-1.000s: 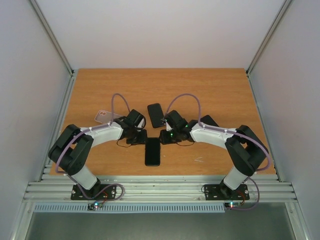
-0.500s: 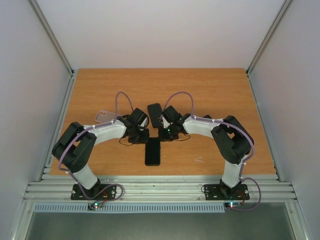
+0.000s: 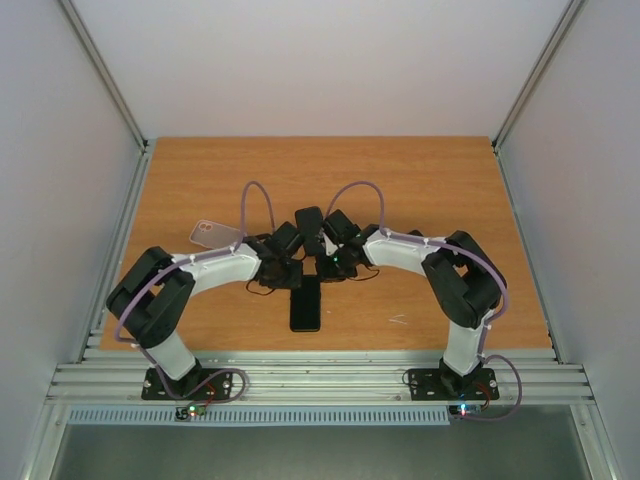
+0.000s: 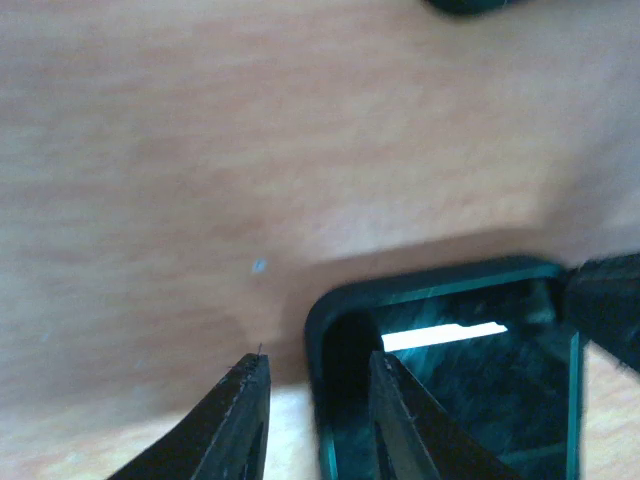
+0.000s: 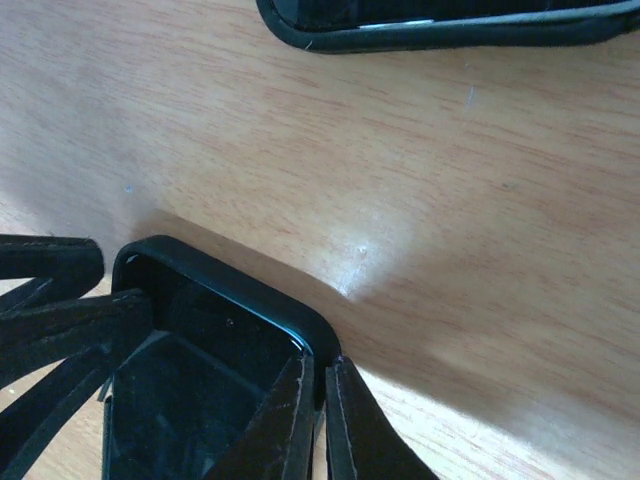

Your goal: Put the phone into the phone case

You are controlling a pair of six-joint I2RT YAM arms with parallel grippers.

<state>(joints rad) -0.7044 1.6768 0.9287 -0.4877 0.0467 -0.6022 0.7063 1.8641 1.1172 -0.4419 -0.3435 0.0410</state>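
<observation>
A black phone case (image 3: 305,305) lies flat near the table's front, and its dark inner back shows inside its rim (image 4: 330,305). Both grippers meet at its far end. My left gripper (image 4: 318,358) straddles the left wall of the case with a gap on either side. One finger hangs over the inner back and the other over bare wood. My right gripper (image 5: 320,360) is pinched shut on the thin rim at the case's far right corner (image 5: 220,275). In the top view the left gripper (image 3: 290,278) and right gripper (image 3: 322,272) hide that end.
A second black slab (image 3: 310,228) lies just beyond the grippers and shows at the top of the right wrist view (image 5: 440,25). A clear case (image 3: 212,234) rests further left. The left gripper's fingers (image 5: 60,320) show in the right wrist view.
The left arm has stayed at the case's far end. The right arm came in from the right, and its jaws have closed on the rim.
</observation>
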